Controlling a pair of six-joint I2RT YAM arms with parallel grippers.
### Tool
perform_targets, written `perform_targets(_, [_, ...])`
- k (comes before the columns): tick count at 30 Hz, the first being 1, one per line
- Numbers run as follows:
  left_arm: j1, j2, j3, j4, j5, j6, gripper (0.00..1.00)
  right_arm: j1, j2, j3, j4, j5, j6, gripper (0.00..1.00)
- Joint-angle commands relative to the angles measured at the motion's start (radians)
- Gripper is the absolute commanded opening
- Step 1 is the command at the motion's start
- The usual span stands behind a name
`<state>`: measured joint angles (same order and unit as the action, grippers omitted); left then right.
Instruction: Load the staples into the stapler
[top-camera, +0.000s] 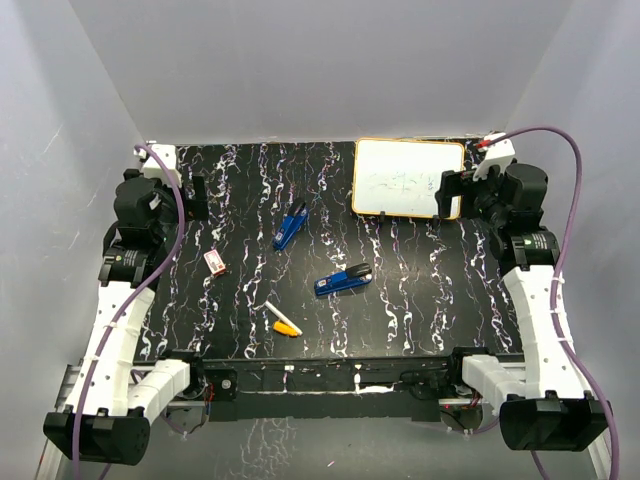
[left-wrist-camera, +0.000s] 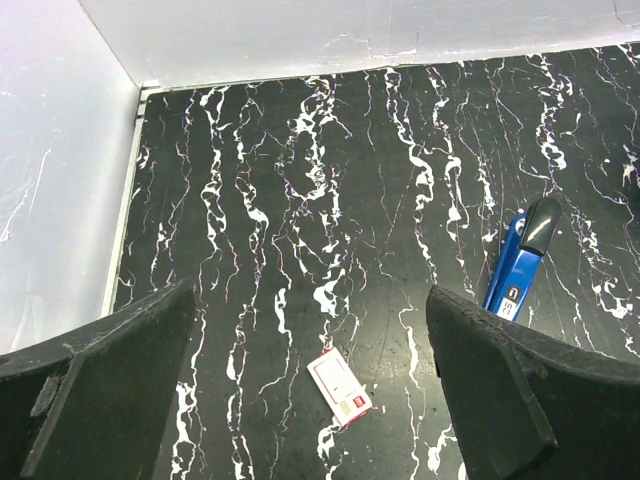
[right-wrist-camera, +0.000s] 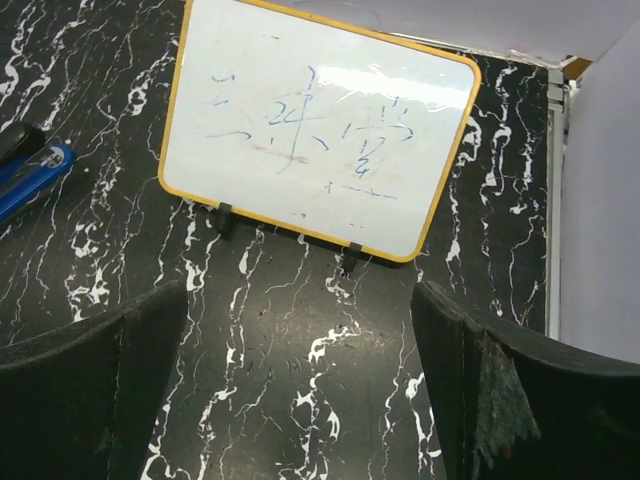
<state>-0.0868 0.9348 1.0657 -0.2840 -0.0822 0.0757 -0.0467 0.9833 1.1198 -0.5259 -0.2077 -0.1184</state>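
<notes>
Two white-and-black arms with purple cables

Rising from the near edge of the table (top-camera: 420, 300), the left arm (top-camera: 120, 330) and right arm (top-camera: 545, 320) each have a boxy black base housing, smooth white shell links and chunky black joints, with a small greenish mark on the joint farthest from that edge. A thin purple left cable (top-camera: 181, 215) and right cable (top-camera: 545, 129) trail along them. The left gripper (left-wrist-camera: 310, 400) and right gripper (right-wrist-camera: 300, 400) are black. Their fingers (left-wrist-camera: 100, 390) are broad, matte wedges with scuffed, greyish edges.
</notes>
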Motion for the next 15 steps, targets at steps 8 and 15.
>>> perform_targets(8, [0.034,-0.01,-0.012,0.048,0.092,0.003,0.97,0.097,0.017,0.039,0.036,0.046,-0.044,0.99])
perform_targets(15, [0.044,0.006,-0.002,0.035,0.333,0.077,0.97,0.123,0.024,0.051,0.044,0.059,-0.095,0.99])
